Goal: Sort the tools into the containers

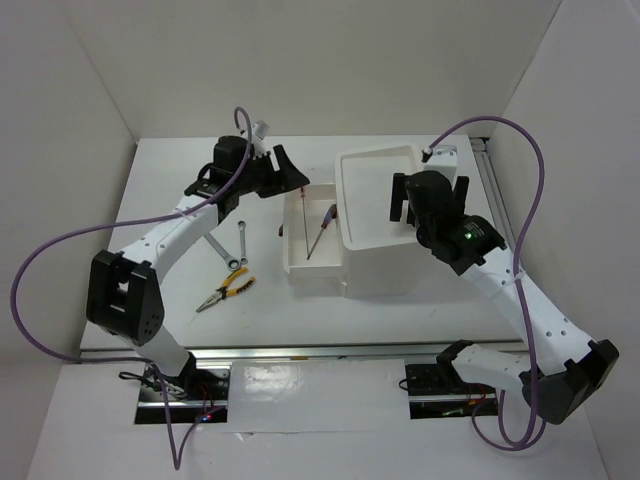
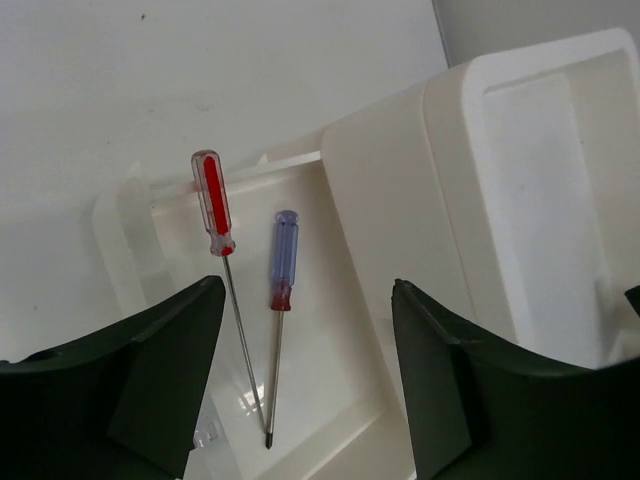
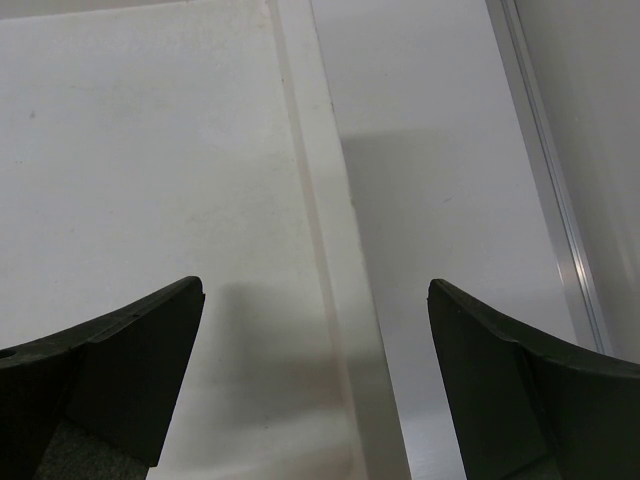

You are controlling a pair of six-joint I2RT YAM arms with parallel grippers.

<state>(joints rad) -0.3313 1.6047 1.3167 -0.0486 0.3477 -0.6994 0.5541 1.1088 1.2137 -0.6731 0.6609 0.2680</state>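
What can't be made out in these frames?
- Top external: the left pincer covers the drawer's far end and part of the red screwdriver.
- Top external: the left arm hides most of a silver tool beside the wrench.
- Top external: the right arm covers part of the top tray; anything under it is unseen.
- Right wrist: only part of the top tray is in view, with the table and metal rail beside it.
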